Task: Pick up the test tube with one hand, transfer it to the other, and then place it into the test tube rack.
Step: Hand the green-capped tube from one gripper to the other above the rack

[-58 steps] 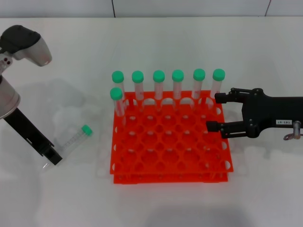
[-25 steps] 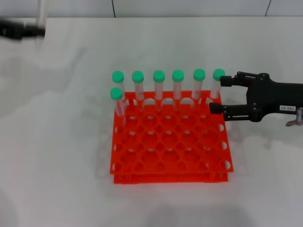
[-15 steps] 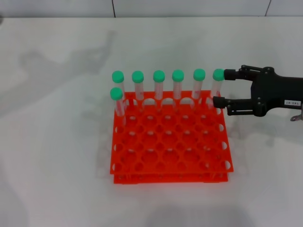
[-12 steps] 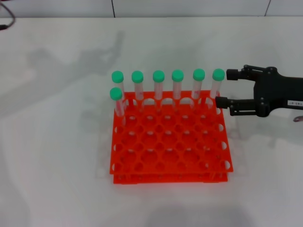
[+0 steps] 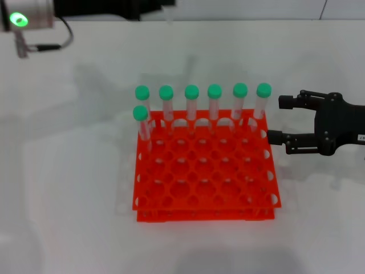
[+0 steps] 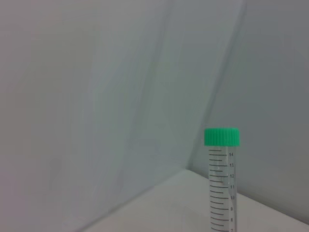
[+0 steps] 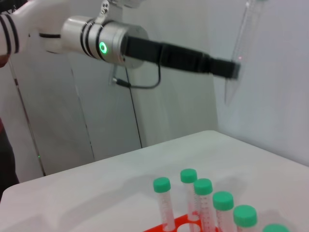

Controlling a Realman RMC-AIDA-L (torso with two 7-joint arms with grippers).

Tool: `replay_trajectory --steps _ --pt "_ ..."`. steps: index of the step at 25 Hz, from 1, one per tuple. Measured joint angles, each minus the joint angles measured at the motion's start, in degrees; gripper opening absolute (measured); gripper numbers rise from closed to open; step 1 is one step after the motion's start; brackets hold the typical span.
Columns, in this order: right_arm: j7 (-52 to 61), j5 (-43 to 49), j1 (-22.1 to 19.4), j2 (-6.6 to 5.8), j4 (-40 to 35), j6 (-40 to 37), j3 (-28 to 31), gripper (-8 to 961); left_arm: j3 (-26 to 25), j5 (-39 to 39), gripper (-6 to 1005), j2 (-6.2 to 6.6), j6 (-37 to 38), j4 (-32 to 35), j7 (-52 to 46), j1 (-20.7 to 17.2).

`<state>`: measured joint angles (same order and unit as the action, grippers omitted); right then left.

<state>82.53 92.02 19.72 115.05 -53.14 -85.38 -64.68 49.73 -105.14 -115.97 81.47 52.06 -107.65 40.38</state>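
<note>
My left gripper, black on a silver wrist with a green lit ring, is held high above the table's far left. It is shut on the test tube, which hangs roughly upright. The tube's green cap shows in the left wrist view. My right gripper, black with a white label, is open and empty. It hovers just right of the orange-red rack, level with its back row. The rack holds several green-capped tubes in its back rows.
The white table extends left of and in front of the rack. A cable hangs from the left wrist. A pale wall stands behind the table.
The tube that lay on the table at the left has been lifted by my left gripper, which rose high to the far left. My right gripper drew back rightward from the rack.
</note>
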Motion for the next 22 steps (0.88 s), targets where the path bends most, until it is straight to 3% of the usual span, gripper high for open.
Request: replay_trajectory --steps 9,15,22 --pt "-0.39 0.12 -0.83 0.00 -0.91 -0.75 -0.01 857 2.04 1.33 197 -2.12 5.87 -3.38 8.00 0.18" --pt "-0.43 0.06 -0.80 -0.04 -1.00 -0.75 0.46 857 2.07 1.19 197 -1.84 11.22 -6.50 13.21 0.29" --pt "-0.38 -0.02 -0.41 -0.08 -1.98 -0.54 0.77 858 2.18 -2.72 197 -1.33 11.24 -10.70 15.17 1.12"
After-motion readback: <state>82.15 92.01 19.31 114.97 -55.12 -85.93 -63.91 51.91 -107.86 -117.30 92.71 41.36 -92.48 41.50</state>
